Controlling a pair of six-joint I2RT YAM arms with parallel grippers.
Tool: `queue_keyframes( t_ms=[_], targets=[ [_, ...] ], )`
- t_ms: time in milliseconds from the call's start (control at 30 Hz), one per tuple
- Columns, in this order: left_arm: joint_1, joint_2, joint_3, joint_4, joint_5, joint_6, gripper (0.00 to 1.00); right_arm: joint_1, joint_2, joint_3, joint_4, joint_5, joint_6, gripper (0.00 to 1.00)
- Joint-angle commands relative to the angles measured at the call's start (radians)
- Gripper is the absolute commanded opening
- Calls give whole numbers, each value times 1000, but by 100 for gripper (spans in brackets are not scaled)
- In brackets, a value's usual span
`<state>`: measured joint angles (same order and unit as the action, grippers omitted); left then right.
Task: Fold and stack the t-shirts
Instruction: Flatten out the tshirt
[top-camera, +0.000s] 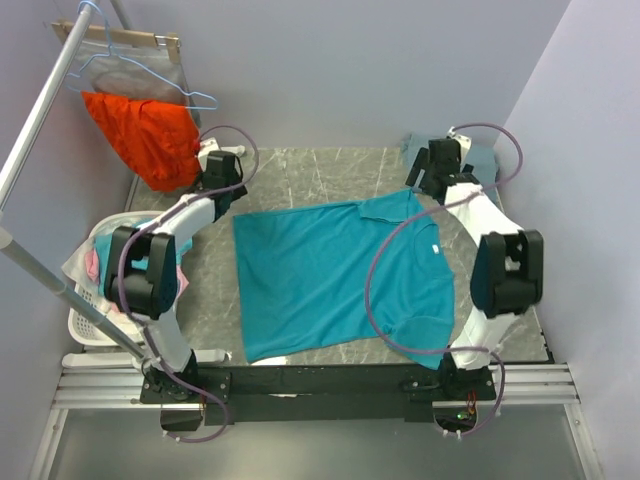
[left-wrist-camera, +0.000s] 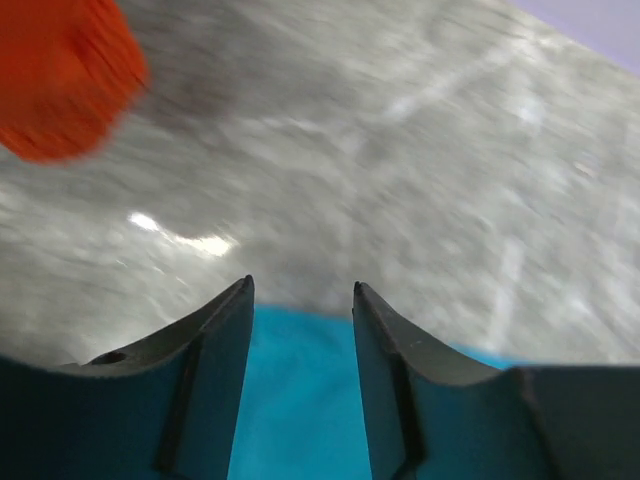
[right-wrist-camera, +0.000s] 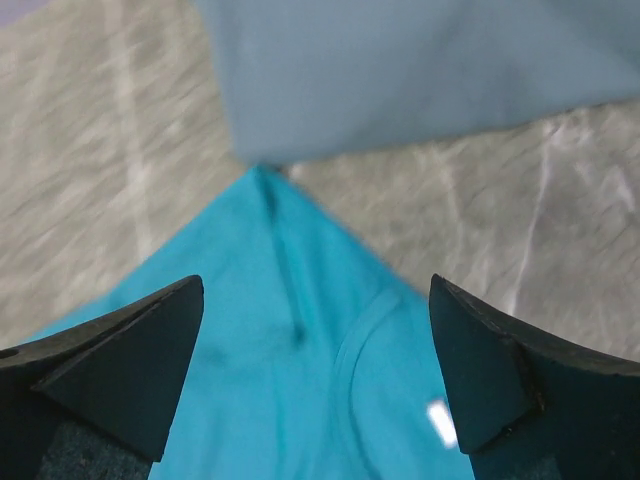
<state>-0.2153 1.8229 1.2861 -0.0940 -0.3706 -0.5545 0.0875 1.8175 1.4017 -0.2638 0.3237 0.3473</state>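
Black fingers of the right gripper (right-wrist-camera: 315, 290) stand spread wide, pinching nothing, over the far right corner of the bright teal cloth t-shirt (top-camera: 330, 275). That shirt lies flat and unfolded on the grey marble-patterned table (top-camera: 300, 170), its small white neck label on its right side. The left gripper (left-wrist-camera: 302, 285) hangs over the shirt's far left corner with its jaws partly apart and teal cloth showing under the gap. A duller slate grey-blue t-shirt (right-wrist-camera: 400, 70) lies just beyond the far right corner, meeting its tip. An orange-red garment (top-camera: 150, 135) hangs beyond the far left corner.
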Motion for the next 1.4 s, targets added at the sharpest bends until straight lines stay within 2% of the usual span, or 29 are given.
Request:
queue_keyframes(
  t_ms=[0,267,433,633,800,1000,1200,1367],
  targets=[
    [-50,-189,-111,45,208,-42,52,1,-184,-97,-17,-153,19,100],
    [-211,-326,-396,-4,398,-151,51,4,-358,-357,-143,-321,70,100],
    [-234,-413,-589,45,458,-231,51,4,-438,-487,-147,-405,56,100],
    [-240,-464,-702,70,496,-277,50,5,-471,-582,-138,-456,94,100],
    [-237,-432,-688,-43,374,-265,51,4,-485,-650,-181,-384,147,100],
    [-213,-314,-550,-203,159,-228,49,9,-406,-678,-238,-365,154,100],
    [-104,-290,-490,-263,104,-191,49,44,-365,-672,-278,-342,191,100],
    [-95,-303,-452,-283,104,-141,49,72,-405,-656,-296,-278,211,100]
  ],
)
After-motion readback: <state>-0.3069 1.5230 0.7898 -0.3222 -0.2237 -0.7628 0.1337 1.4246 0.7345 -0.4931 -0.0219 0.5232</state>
